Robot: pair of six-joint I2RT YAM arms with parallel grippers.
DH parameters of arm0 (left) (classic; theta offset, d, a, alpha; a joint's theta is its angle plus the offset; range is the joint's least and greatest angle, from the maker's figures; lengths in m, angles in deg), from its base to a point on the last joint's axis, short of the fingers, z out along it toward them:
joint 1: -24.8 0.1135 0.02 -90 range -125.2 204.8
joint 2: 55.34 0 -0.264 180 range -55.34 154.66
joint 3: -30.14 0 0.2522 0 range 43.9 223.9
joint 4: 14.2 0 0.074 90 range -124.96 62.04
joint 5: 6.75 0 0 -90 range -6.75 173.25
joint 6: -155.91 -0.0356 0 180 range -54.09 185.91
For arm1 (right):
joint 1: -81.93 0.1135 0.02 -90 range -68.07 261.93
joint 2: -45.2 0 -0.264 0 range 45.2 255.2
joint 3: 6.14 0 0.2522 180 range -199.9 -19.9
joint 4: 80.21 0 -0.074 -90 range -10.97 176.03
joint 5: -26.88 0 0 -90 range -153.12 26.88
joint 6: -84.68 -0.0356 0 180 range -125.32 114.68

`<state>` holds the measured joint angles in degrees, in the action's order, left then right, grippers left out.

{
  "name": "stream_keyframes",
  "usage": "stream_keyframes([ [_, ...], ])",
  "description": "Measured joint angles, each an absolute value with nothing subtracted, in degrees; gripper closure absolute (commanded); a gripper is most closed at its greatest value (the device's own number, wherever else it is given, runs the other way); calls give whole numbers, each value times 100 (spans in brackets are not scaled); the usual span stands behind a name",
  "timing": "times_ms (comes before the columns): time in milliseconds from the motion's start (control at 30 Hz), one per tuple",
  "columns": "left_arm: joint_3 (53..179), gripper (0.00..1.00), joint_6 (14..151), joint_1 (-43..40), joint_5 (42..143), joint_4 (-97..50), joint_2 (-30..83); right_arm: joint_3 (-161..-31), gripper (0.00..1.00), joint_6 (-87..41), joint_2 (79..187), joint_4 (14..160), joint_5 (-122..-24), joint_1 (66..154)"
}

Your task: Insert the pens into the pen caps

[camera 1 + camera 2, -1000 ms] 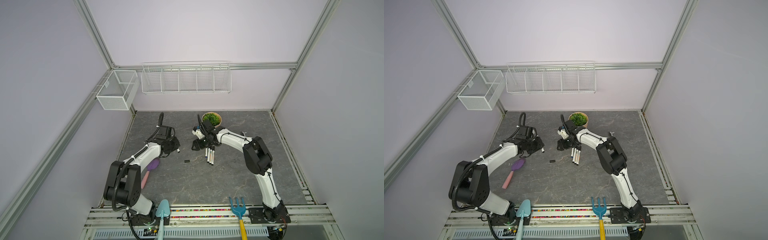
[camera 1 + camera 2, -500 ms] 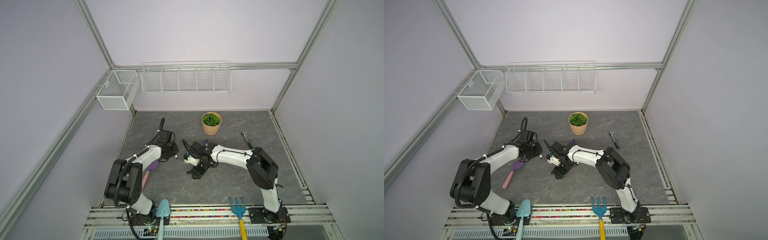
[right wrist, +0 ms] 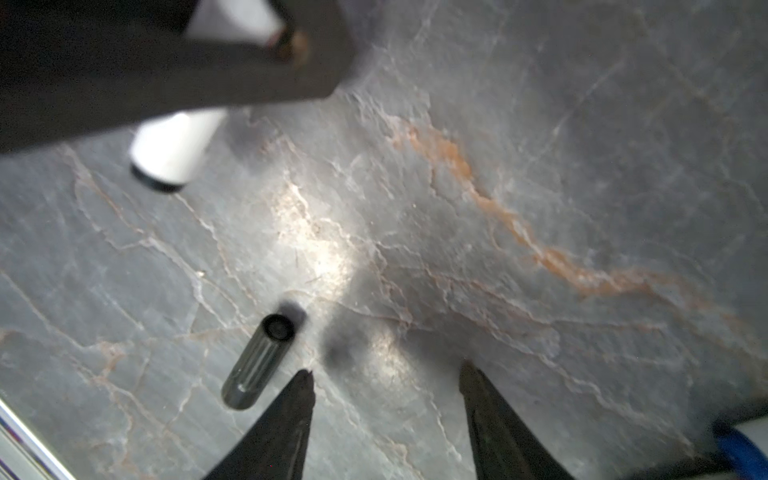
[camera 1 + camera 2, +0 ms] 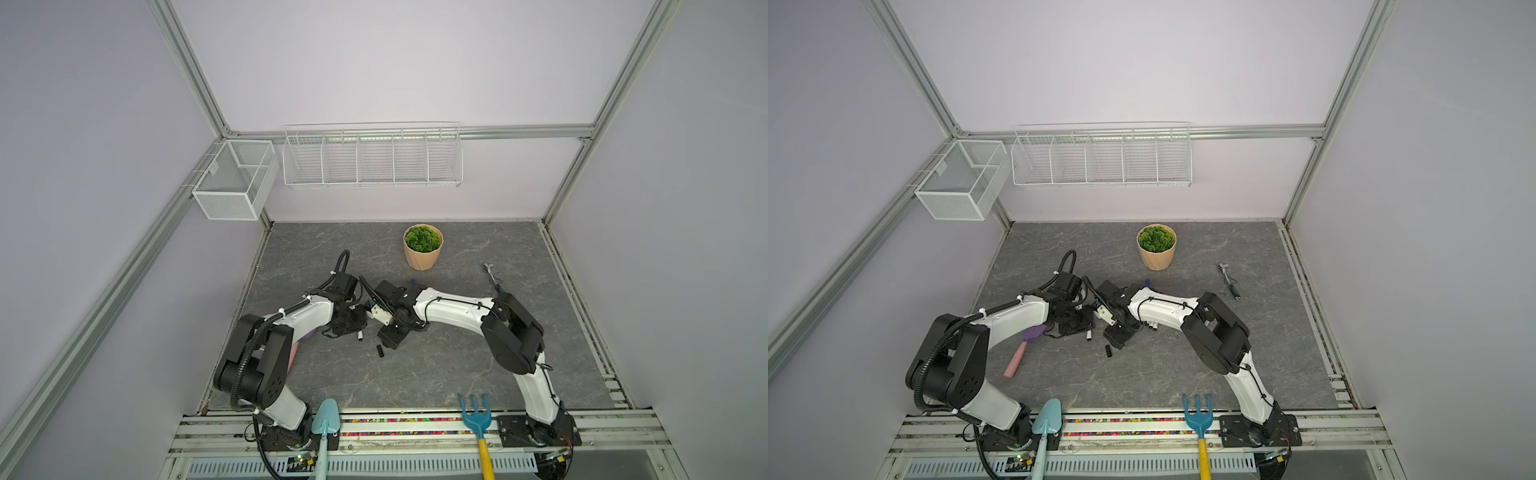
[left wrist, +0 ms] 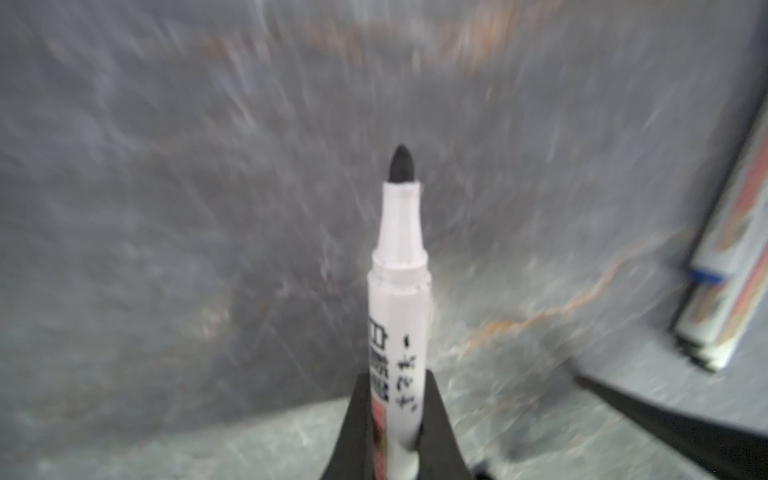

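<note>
Since a sec ago, right gripper (image 3: 386, 370) has swung forward and hangs low by the short black ribbed plastic cap (image 3: 257, 361), fingers spread, nothing between. Cap lies on the grey marbled tabletop (image 3: 540, 166), just outside one finger; left gripper (image 5: 395, 386) pinches a slim white marker pen (image 5: 399, 291) w/ bare black tip. We judge: cap pickup in hand; next move needs a sideways shift, then closing. In a top view cap (image 4: 380, 350) is a mere speck; right wrist view shows its open mouth.

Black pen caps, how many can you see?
1. The black cap lies on the table, just beside the open right tool. More may be hidden.
</note>
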<state>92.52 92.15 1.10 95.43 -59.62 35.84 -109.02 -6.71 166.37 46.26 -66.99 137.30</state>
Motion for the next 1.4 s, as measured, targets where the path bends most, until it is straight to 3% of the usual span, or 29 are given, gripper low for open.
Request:
stream_keyframes([
  [467, 8747, 100, 9499, -21, 9069, -6402, 2858, -10832, 40, -50, 16569, 4414, -7360, 13912],
  [733, 8421, 100, 9998, 849, 8934, -5991, 2183, -11803, 43, 210, 17185, 3787, -7624, 14100],
  [1000, 8205, 100, 10535, 1223, 8660, -5667, 1055, -12635, 51, 195, 17657, 3103, -6938, 14377],
  [1267, 8168, 100, 10616, 1223, 8453, -5621, 675, -12965, 66, 55, 17869, 2849, -6175, 14543],
  [1400, 7969, 100, 10623, 1223, 8520, -5457, 651, -13064, 67, -15, 17928, 2784, -6092, 14530],
])
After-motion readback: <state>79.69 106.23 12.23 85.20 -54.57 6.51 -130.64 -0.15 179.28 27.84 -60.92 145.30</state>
